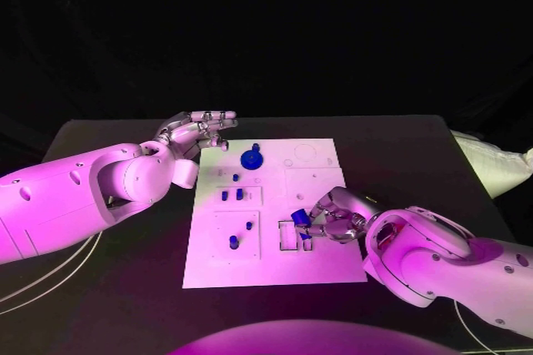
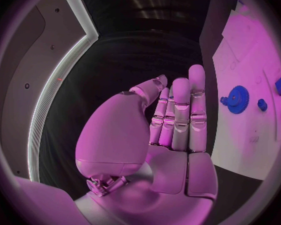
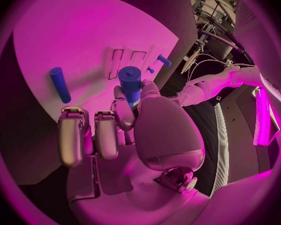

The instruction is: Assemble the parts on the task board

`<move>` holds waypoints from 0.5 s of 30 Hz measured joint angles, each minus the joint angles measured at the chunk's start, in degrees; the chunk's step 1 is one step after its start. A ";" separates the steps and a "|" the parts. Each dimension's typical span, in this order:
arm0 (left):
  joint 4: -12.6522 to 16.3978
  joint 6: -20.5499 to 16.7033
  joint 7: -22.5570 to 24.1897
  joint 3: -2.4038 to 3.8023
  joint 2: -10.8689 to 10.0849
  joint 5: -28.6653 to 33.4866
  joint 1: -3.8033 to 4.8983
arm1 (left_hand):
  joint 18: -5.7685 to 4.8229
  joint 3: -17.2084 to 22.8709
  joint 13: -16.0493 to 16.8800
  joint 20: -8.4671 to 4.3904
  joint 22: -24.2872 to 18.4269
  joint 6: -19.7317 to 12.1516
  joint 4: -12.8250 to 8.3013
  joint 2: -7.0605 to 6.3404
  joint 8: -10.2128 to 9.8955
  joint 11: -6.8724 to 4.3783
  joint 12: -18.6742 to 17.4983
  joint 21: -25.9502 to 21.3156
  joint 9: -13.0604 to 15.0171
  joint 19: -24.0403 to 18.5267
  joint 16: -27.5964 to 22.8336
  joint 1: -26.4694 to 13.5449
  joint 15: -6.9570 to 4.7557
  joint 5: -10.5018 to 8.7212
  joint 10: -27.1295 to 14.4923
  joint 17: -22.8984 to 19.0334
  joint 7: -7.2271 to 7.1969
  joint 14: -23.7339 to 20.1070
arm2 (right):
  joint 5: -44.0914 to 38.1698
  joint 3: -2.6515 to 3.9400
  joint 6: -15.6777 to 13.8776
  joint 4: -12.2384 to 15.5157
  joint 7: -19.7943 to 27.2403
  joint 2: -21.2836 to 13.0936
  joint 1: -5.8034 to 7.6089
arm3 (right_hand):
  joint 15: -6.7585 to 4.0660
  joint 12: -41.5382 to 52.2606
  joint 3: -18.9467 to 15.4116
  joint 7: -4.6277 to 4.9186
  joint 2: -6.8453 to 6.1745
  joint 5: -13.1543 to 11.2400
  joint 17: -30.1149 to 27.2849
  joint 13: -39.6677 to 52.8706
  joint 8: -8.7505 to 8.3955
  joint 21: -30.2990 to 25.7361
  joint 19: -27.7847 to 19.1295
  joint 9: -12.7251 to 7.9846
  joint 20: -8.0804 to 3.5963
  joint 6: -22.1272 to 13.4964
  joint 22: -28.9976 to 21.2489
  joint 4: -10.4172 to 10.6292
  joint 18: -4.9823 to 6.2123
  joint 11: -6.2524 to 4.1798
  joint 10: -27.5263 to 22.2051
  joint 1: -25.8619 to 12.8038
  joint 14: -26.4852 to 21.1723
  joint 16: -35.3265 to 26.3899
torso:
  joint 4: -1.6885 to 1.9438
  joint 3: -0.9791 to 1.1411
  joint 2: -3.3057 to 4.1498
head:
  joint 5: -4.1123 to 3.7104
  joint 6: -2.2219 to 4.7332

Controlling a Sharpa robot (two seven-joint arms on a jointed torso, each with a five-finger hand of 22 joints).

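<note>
One white task board [image 1: 272,216] lies on one black bench [image 1: 111,293]. One blue gear [image 1: 253,159] sits on the board. Small blue parts number about eight, among them two side by side [image 1: 231,194], two more lower down [image 1: 234,241], one cylinder [image 1: 300,216] in a robot hand, one beside it. Two robot hands: left [image 1: 200,132], right [image 1: 333,216].

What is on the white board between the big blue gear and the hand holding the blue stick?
In the head view, a white plate lies between the blue gear and the right hand, on the task board.
</note>
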 measured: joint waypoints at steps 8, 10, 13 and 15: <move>0.08 0.10 -0.04 0.00 -0.04 -0.12 -0.01 | 0.00 0.00 0.00 0.00 0.00 -0.07 0.00 0.00 0.00 0.00 0.00 0.00 0.00 0.00 0.00 0.00 0.08 0.00 0.00 0.00 -0.07 0.08 | 2.13 -0.17 2.33 -0.69 -0.02 1.78 -0.08 | 0.00 -0.09 -0.49 -0.47 0.01 -0.38 0.05 0.03 -0.02 0.00 0.00 1.47 0.00 0.47 0.05 -0.16 0.00 -0.31 0.32 -1.49 0.00 0.00 | 0.04 -0.04 -0.01 | 0.20 -0.29; 0.10 0.13 -0.04 0.00 -0.05 -0.15 -0.01 | 0.00 0.00 0.00 0.00 0.00 -0.07 0.00 0.00 0.00 0.00 0.00 0.00 0.00 0.00 0.00 0.00 0.08 0.00 0.00 0.00 -0.07 0.08 | 2.43 -0.19 2.83 -0.80 -0.03 1.99 -0.11 | 0.00 -0.10 -0.49 -0.49 0.01 -0.38 0.05 0.03 -0.03 0.00 0.00 1.53 0.00 0.49 0.04 -0.16 0.00 -0.32 0.32 -1.49 0.00 0.00 | 0.04 -0.03 -0.02 | 0.26 -0.36; 0.13 0.15 -0.05 0.00 -0.06 -0.17 -0.01 | 0.00 0.00 0.00 0.00 0.00 -0.07 0.00 0.00 0.00 0.00 0.00 0.00 0.00 0.00 0.00 0.00 0.08 0.00 0.00 0.01 -0.07 0.08 | 2.75 -0.20 3.53 -0.94 -0.05 2.19 -0.11 | 0.00 -0.10 -0.65 -0.55 0.01 -0.70 0.04 0.03 -0.03 0.00 0.00 1.55 0.00 0.55 0.04 -0.02 0.00 -0.32 0.32 -1.49 0.00 -0.01 | 0.04 -0.03 -0.05 | 0.32 -0.44; 0.15 0.16 -0.05 0.00 -0.07 -0.19 -0.01 | 0.00 0.00 0.00 0.00 0.00 -0.07 0.00 0.00 0.00 0.00 0.00 0.00 0.00 0.00 0.00 0.00 0.08 0.00 0.00 0.01 -0.07 0.08 | 2.84 -0.21 3.86 -1.04 -0.06 2.29 -0.12 | 0.00 -0.32 -0.74 -0.57 0.33 -1.05 0.04 0.20 -0.04 0.00 0.00 1.55 0.00 0.57 0.04 -0.11 -0.01 -0.32 0.32 -1.81 0.00 -0.01 | 0.03 0.00 -0.06 | 0.33 -0.48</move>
